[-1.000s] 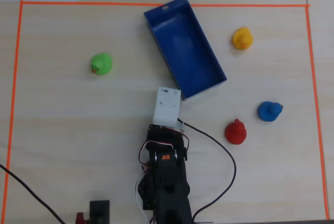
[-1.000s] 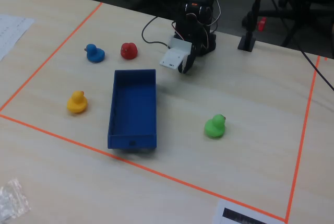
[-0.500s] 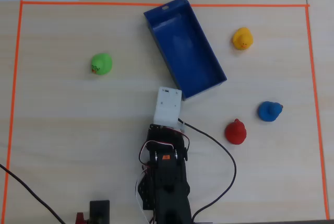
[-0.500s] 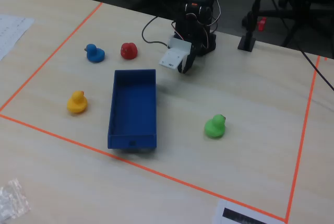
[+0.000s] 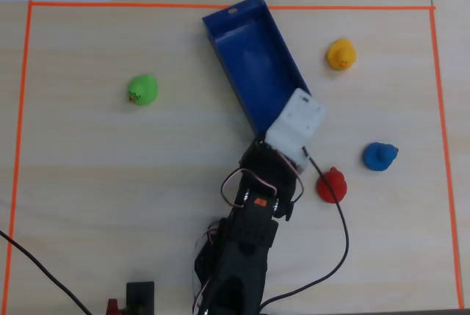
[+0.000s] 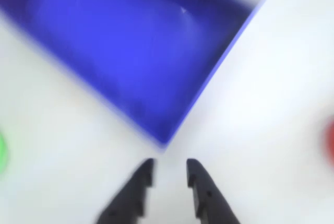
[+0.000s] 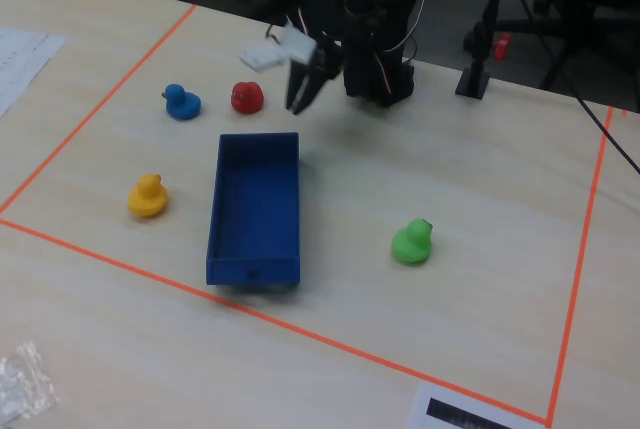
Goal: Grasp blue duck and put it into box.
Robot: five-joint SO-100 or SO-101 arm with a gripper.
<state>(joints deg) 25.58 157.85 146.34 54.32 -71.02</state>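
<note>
The blue duck [image 5: 380,156] sits on the table right of the arm in the overhead view, and at the far left in the fixed view [image 7: 181,102]. It is out of the wrist view. The dark blue box [image 5: 253,58] lies open and empty, slanted across the middle [image 7: 255,199]. My gripper [image 7: 305,99] hovers above the table just off the box's near short end. In the wrist view the gripper [image 6: 170,165] is nearly shut, nothing between its dark fingers, with the box corner [image 6: 141,41] just ahead. A white wrist mount hides the gripper from overhead.
A red duck [image 5: 331,185] sits between the arm and the blue duck. A yellow duck [image 5: 341,54] sits right of the box and a green duck [image 5: 142,90] sits left of it. Orange tape [image 5: 220,6] frames the work area. A cable [image 5: 341,234] trails beside the arm.
</note>
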